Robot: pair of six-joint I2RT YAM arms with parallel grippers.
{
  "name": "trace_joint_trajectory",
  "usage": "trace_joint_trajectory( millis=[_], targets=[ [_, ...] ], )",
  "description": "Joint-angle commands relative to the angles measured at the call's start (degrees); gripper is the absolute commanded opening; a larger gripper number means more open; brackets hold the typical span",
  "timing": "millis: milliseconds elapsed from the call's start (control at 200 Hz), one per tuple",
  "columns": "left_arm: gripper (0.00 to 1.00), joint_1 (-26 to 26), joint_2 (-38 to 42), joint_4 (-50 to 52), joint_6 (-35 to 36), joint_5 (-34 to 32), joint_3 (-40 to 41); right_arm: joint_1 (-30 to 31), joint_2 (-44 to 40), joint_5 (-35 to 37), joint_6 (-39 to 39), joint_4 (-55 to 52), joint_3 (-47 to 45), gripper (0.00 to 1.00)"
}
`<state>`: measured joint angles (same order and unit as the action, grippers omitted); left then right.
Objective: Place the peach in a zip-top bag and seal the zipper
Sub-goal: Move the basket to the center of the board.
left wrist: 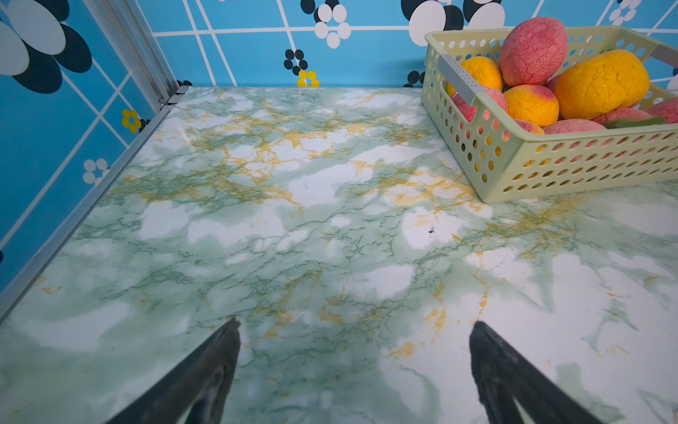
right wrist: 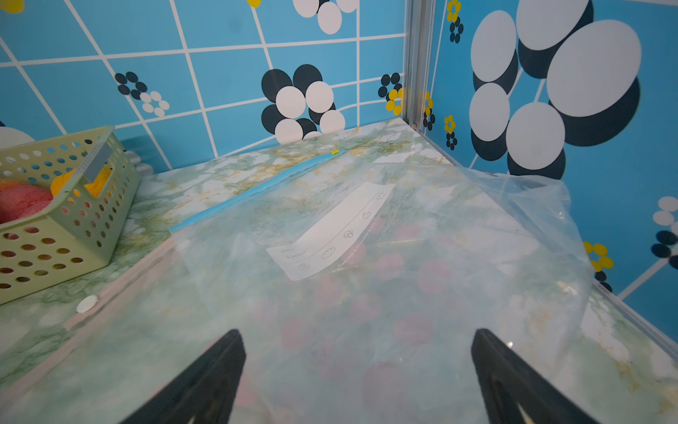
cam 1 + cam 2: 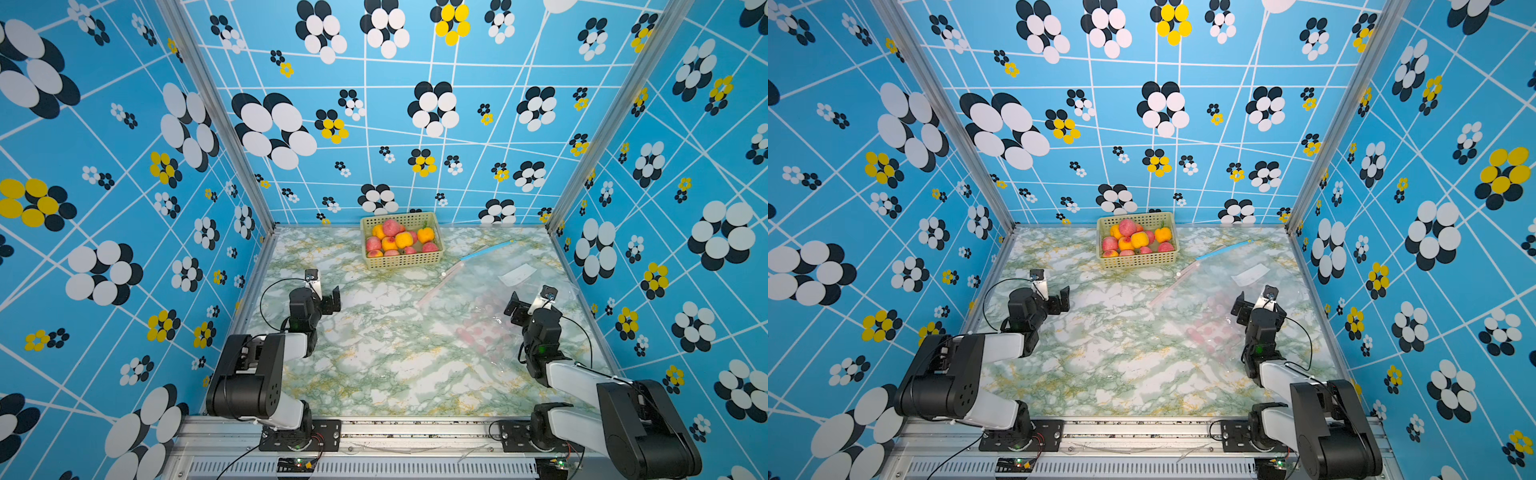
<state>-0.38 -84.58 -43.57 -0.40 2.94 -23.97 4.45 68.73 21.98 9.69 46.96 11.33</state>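
Observation:
Several pink and orange-yellow peaches [image 3: 390, 227] [image 3: 1127, 227] [image 1: 532, 51] are piled in a pale green perforated basket [image 3: 401, 262] [image 3: 1138, 259] [image 1: 587, 161] [image 2: 55, 238] at the back middle of the table. A clear zip-top bag [image 3: 490, 291] [image 3: 1208, 299] [image 2: 367, 257] with pink dots and a white label lies flat on the right. A blue zipper strip [image 3: 486, 250] [image 2: 257, 189] and a pink strip with a white slider [image 3: 444, 274] [image 2: 87, 304] show along its left side. My right gripper [image 3: 519, 309] [image 3: 1246, 307] [image 2: 357, 332] hangs open over the bag's near part. My left gripper [image 3: 328, 301] [image 3: 1061, 300] [image 1: 356, 325] is open over bare table, short of the basket.
Patterned blue walls close the marble-look table [image 3: 374, 353] on the left, back and right. The bag's far edge curls up against the right wall [image 2: 532, 198]. An aluminium rail [image 3: 415, 432] carries both arm bases along the front edge.

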Motion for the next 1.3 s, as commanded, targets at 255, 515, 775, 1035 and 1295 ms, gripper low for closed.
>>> trace_joint_trajectory(
  millis=[255,515,775,1035,1295],
  targets=[
    [0.99,0.1,7.8,18.4,-11.1,-5.1,-14.2,-0.3,-10.8,1.2,2.8,-19.3,6.9,0.99],
    [0.99,-2.9,-9.5,42.2,-23.5,-1.3,-44.6,-0.2,-12.1,3.1,5.8,-40.1,18.4,0.99],
    [0.99,-6.8,-28.8,60.2,-25.8,-0.1,-70.4,0.2,-9.9,3.8,8.6,-56.0,27.4,0.99],
    [0.75,-8.5,-40.8,65.3,-27.4,0.6,-83.2,0.3,-10.3,1.7,10.7,-59.9,30.1,0.99],
    [0.66,-8.8,-48.1,66.9,-28.9,2.8,-90.1,0.6,-9.5,-1.4,10.3,-60.8,31.1,1.00]
  ],
)
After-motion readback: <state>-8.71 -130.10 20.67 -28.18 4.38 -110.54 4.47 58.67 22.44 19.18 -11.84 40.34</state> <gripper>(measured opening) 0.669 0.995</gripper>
